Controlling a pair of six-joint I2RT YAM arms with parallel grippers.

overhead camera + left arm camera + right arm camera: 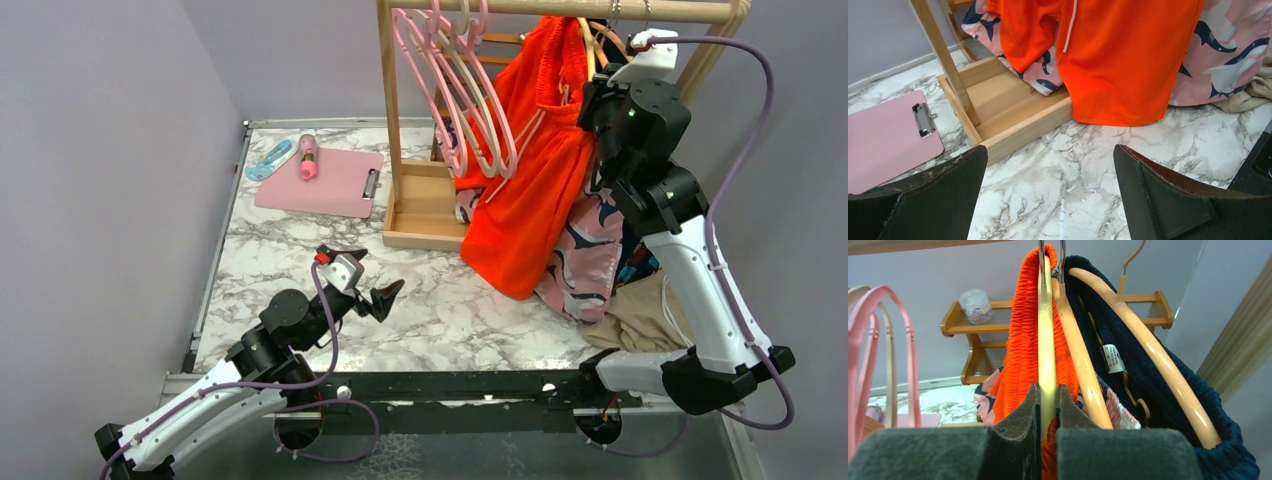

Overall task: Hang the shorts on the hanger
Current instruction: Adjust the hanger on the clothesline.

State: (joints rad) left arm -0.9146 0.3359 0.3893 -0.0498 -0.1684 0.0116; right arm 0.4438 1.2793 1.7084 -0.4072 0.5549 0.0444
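The shorts (530, 190) hang draped over the hanger (1047, 340), waistband gathered near its hook, beneath the rack rail (560, 8). The right end effector (1048, 402) is clamped on the hanger's arm. The left end effector (1048, 155) stands apart and empty above the table (1063, 200). Placement appears essentially complete; releasing the hanger is the likely outstanding step.
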